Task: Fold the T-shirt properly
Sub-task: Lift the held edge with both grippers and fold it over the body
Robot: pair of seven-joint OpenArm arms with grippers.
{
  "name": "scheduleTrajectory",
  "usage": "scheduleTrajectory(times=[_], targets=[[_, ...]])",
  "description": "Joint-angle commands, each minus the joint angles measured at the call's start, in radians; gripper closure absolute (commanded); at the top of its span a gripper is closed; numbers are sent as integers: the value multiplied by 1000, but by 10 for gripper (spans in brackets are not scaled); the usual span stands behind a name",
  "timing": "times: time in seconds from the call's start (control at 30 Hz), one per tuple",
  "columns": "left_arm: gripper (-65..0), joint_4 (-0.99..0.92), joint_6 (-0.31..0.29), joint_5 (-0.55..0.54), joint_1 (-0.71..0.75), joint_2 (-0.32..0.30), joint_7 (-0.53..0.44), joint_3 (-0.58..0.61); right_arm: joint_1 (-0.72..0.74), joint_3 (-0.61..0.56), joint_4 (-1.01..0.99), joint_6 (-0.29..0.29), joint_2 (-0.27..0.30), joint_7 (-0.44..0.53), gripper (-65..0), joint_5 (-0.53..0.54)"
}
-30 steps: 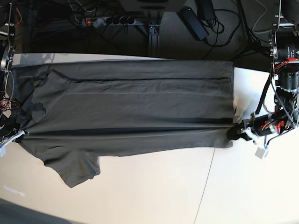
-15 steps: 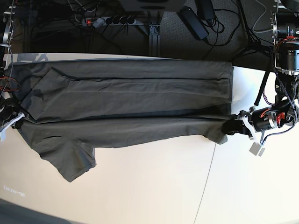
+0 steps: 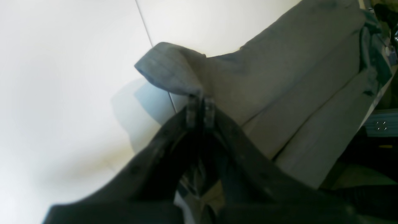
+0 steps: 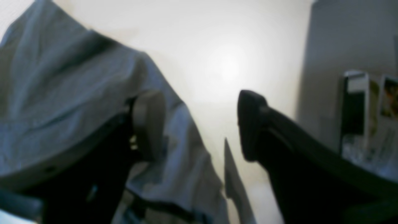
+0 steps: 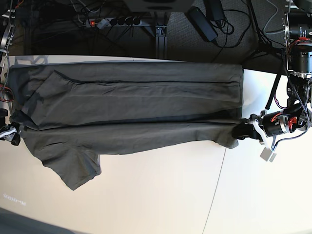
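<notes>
Left pincer (image 3: 200, 107) clamped on T-shirt (image 5: 136, 105) hem, right pincer (image 4: 199, 124) agape.

No legible text anywhere.

robot lab: white table (image 5: 161, 195), power strip (image 5: 112, 22), cables (image 5: 234, 29).
</notes>
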Motion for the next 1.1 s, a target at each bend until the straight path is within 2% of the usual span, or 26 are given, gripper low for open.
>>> scheduleTrajectory(times=[0.0, 0.17, 0.3, 0.63, 0.7, 0.83, 0.87, 1.07], targets=[[0, 15, -1, -18, -23, -19, -14, -6, 38, 9, 13, 64, 11, 22, -373, -14], [0, 15, -1, -18, -23, -19, -10, -6, 107, 9, -86, 58, -51, 26, -373, -63], [0, 15, -1, -20, -23, -19, -6, -6, 172, 9, -200, 45, -89, 79, -373, -159], [0, 15, -1, -33, -21, -19, -8, -6, 185, 9, -267, 41, -101, 92, -361, -206], [0, 15, -1, -33, -21, -19, -8, -6, 185, 8, -266, 41, -101, 92, -282, -219], [0, 15, -1, -33, -21, -19, -12, -6, 185, 9, -248, 40, -101, 92, -43, -257], [0, 15, -1, -33, -21, -19, -13, -6, 185, 8, -241, 40, -100, 92, 0, -257], [0, 15, -1, -33, -22, -19, -30, -6, 185, 9, -188, 42, -92, 83, 0, -259]])
